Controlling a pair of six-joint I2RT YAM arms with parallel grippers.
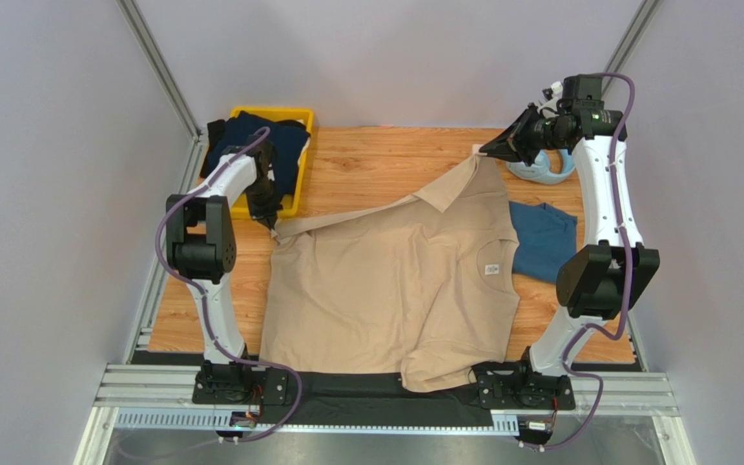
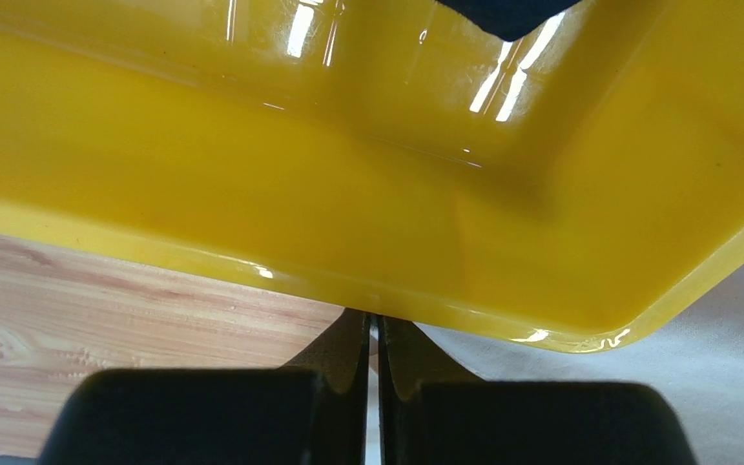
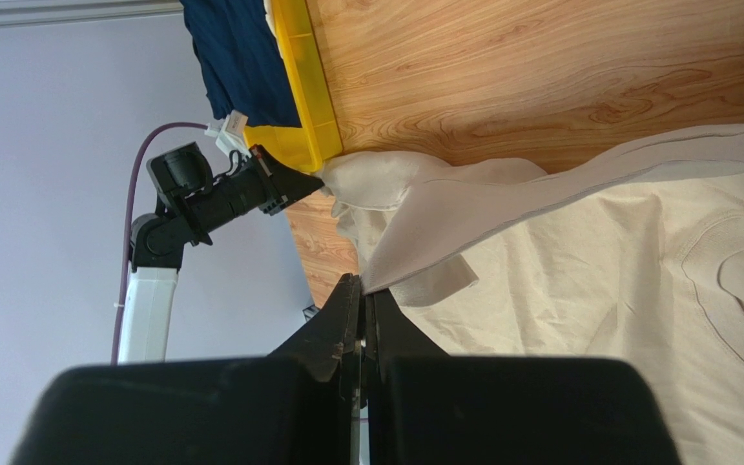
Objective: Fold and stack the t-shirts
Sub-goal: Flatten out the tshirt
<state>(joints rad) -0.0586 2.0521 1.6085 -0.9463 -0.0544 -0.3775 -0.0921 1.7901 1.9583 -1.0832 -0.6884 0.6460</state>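
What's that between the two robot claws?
A stretched edge of the beige t-shirt, pinched by the left gripper and the right gripper. The top view shows it.

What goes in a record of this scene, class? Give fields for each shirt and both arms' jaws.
Tan shirt: spread on table, far edge held taut between the arms
Navy shirt: in bin, far left
Teal shirt: on table, right of tan shirt
Left arm: jaws shut on tan shirt, beside bin
Right arm: jaws shut on tan shirt, raised

Probably a lab: grey booth walls (image 1: 56, 145), aluminium frame (image 1: 153, 386).
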